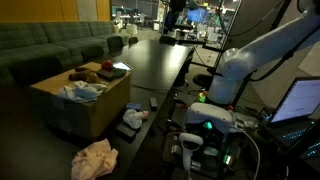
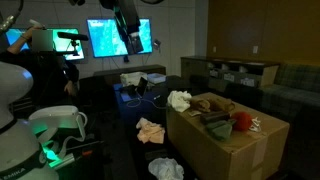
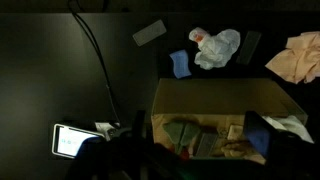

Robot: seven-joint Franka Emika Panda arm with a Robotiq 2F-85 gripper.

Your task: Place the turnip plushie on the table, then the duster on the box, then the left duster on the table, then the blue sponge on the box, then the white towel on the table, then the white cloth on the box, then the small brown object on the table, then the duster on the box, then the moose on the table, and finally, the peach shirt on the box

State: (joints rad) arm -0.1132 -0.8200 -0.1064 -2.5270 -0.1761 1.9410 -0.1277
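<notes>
My gripper point(image 3: 200, 150) hangs high above the tan box point(image 3: 225, 92), open, with nothing between its dark fingers point(image 3: 265, 135). In an exterior view it shows up against the screens point(image 2: 128, 30). On the box point(image 1: 95, 105) lie a dark brown moose point(image 1: 84, 74), a red plush point(image 2: 241, 122) and a bluish-white towel point(image 1: 85, 91). The peach shirt point(image 3: 295, 55) is crumpled on the table beside the box in both exterior views point(image 1: 95, 158) point(image 2: 150, 128). A white cloth point(image 3: 215, 47) and a blue sponge point(image 3: 180, 65) lie beside the box on the black table point(image 1: 150, 65).
A green sofa point(image 1: 50, 45) stands behind the box. A lit tablet point(image 3: 75, 140) and a cable point(image 3: 95, 55) rest on the dark tabletop. The white robot base point(image 1: 235, 75) and a laptop point(image 1: 300, 100) are at the table's long side.
</notes>
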